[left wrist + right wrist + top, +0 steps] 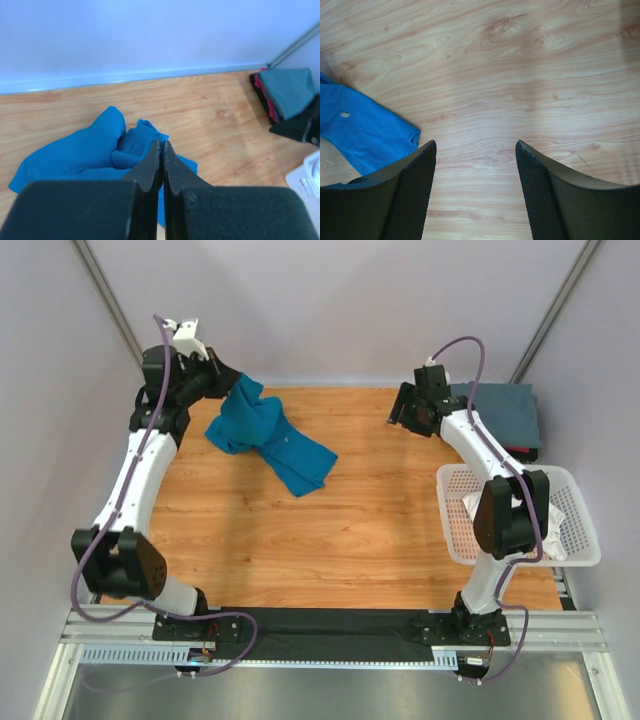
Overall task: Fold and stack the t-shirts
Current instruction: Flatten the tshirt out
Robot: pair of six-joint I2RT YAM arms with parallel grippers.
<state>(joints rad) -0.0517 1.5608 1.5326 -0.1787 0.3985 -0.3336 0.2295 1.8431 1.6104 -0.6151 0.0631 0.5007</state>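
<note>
The bright teal-blue t-shirt [270, 438] lies crumpled at the back left of the table, with one part lifted off the wood. My left gripper [232, 385] is shut on that raised part; in the left wrist view its jaws [162, 145] are pressed together on blue cloth [85, 150]. My right gripper [393, 412] is open and empty over bare wood at the back right [475, 145]; the shirt's edge [365, 135] lies to its left. The slate grey t-shirt [503, 408] lies folded at the back right corner. The white t-shirt [562, 525] sits in the basket.
A white plastic lattice basket [458, 515] stands at the right edge beside the right arm. The grey shirt lies on top of red and black folded cloth [270, 107]. Walls close off the back and the sides.
</note>
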